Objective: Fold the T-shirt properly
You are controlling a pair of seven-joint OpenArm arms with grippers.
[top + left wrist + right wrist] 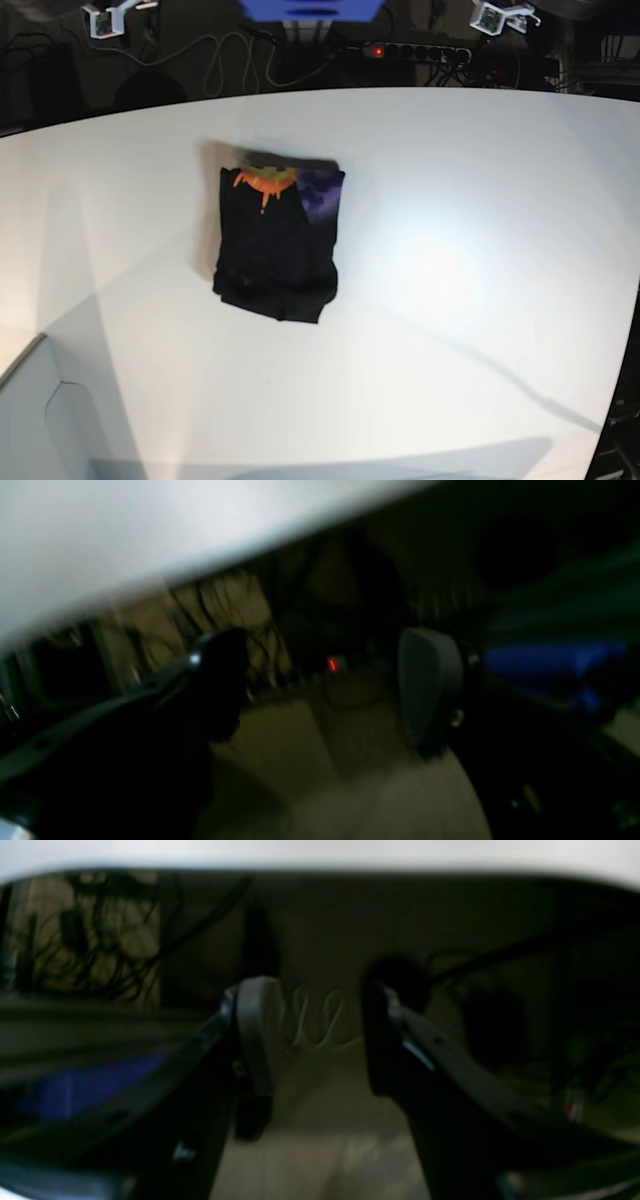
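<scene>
On the white table (480, 300), a smooth matte top that fills the base view, the T-shirt (278, 240) lies folded into a compact, roughly rectangular black bundle, left of the tabletop's centre in that view. Its soft fabric sits flat, with slightly uneven edges along the near hem. At the bundle's far end, a strip of print shows: an orange, dripping shape (264, 181) with a touch of yellow above it, and a purple patch (322, 190) just beside it toward the right corner. Nothing touches the garment; neither arm is over it in the base view.

Beyond the shirt, past the table's far edge, a tangle of light cable (225, 55) runs along the dark floor to a black power strip (415, 50) with a small red lamp, and a blue block (310, 8) sits at the top of the view.

The wrist cameras look out below the table's pale edge. The left gripper (327, 685) holds its jaws spread wide, a rounded grey pad (425, 685) on one side and a dark, glossy finger on the other, with only the floor, the power strip and cables showing between them. The right gripper (320, 1040) is likewise parted, a pale rubbery pad (257, 1030) facing a black one, pinching nothing. Both wrist views are dim and blurred.
</scene>
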